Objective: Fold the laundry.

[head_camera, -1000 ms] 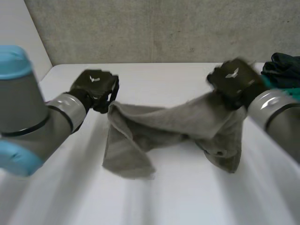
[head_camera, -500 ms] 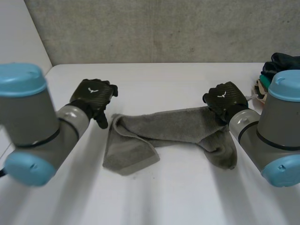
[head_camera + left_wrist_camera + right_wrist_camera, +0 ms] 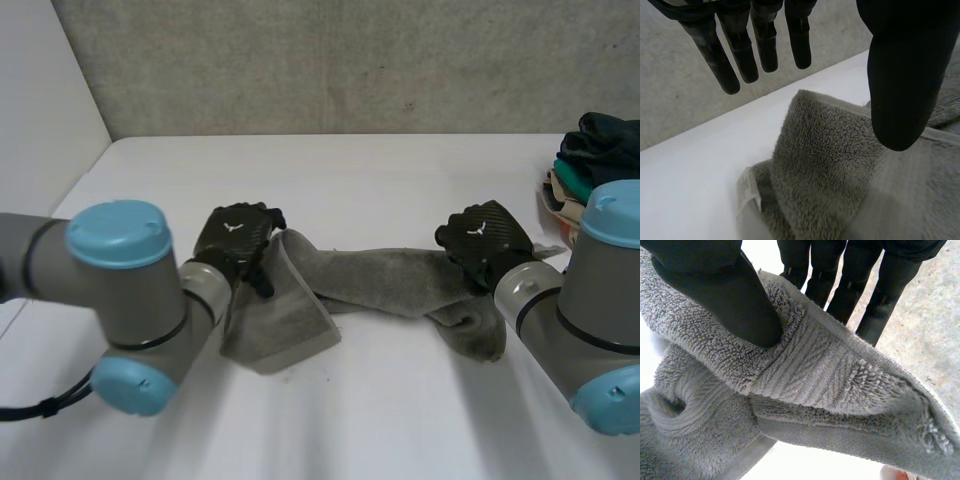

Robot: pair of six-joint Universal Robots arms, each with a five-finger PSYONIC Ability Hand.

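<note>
While my left hand (image 3: 238,232) hovers over the left end of the towel (image 3: 370,275), it is open and holds nothing. The left fingers (image 3: 720,55) hang straight and the left thumb (image 3: 902,75) stands apart from them. In the head view that hand sits at the towel's far left corner, where the cloth lies doubled into a flat slab on the table (image 3: 350,170). My left wrist view adds finer detail: a raised fold of terry lies just under the thumb. A small white label (image 3: 747,187) sits at the towel's edge below the fingers, and the grey wall (image 3: 670,100) is behind. I cannot tell whether the thumb touches the cloth.

From the slab the towel runs as a twisted band across the middle of the table to my right hand (image 3: 482,235). In the head view I see the back of that hand on the band, with a rumpled end lying past it toward me. My right wrist view tells the grip. The right thumb (image 3: 725,295) presses onto the towel near its woven border and the right fingers (image 3: 850,285) stand behind the cloth, so the towel is pinched between them. A loose loop bunches beneath the pinched edge.

Further right, at the table's edge, a pile (image 3: 600,145) of dark and green clothes sits close to the towel.
</note>
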